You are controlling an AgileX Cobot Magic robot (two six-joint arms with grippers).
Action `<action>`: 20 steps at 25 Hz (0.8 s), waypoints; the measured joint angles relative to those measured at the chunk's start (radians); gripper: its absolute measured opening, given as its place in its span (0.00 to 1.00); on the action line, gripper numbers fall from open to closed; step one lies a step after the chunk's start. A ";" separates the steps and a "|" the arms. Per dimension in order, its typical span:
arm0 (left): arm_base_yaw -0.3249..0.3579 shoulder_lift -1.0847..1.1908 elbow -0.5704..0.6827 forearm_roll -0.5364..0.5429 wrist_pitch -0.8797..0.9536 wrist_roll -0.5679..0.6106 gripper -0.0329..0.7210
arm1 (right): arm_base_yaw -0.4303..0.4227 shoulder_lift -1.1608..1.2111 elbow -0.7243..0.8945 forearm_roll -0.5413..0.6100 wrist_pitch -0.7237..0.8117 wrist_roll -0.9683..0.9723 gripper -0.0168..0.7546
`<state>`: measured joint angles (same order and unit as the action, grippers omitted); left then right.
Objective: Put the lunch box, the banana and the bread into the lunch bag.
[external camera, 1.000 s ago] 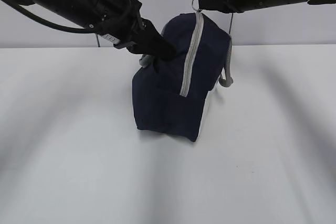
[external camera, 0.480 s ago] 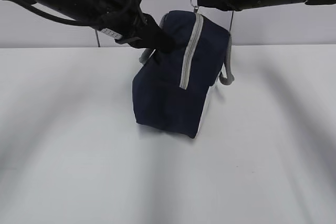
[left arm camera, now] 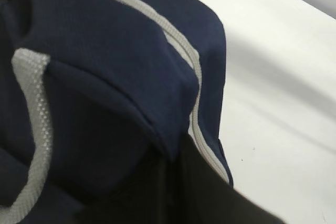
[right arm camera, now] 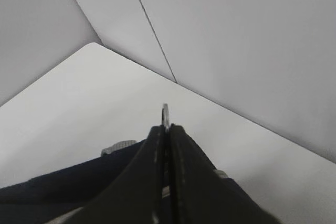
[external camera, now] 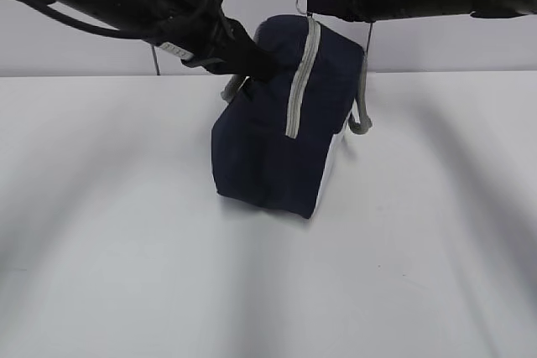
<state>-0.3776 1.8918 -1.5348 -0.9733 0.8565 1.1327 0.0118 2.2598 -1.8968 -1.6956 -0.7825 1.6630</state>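
The navy lunch bag [external camera: 268, 148] stands on the white table, its grey zipper strip [external camera: 300, 81] running up the front and closed. My left gripper [external camera: 267, 69] is shut on a fold of the bag's fabric at its upper left; in the left wrist view the left gripper [left arm camera: 172, 153] pinches the navy lunch bag [left arm camera: 105, 51] beside a grey handle [left arm camera: 37, 103]. My right gripper [external camera: 317, 4] is shut on the metal ring pull [external camera: 303, 1] at the bag's top; in the right wrist view the ring pull [right arm camera: 165, 113] pokes out of the right gripper [right arm camera: 168, 128]. Lunch box, banana and bread are out of view.
A grey strap handle [external camera: 362, 115] hangs down the bag's right side. The white table [external camera: 126, 249] spreads around the bag, with a pale wall [external camera: 470, 44] behind it.
The right gripper has drawn the ring pull a little to the left. The left gripper has risen slightly with the pinched fabric, and the bag's top has shifted left.
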 joint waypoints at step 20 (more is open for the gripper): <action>0.001 -0.020 0.000 0.176 0.221 0.014 0.04 | 0.000 0.135 -0.136 0.024 0.016 0.072 0.00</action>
<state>-0.3768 1.8720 -1.5348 -0.7975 1.0774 1.1465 0.0118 2.3950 -2.0323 -1.6713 -0.7669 1.7346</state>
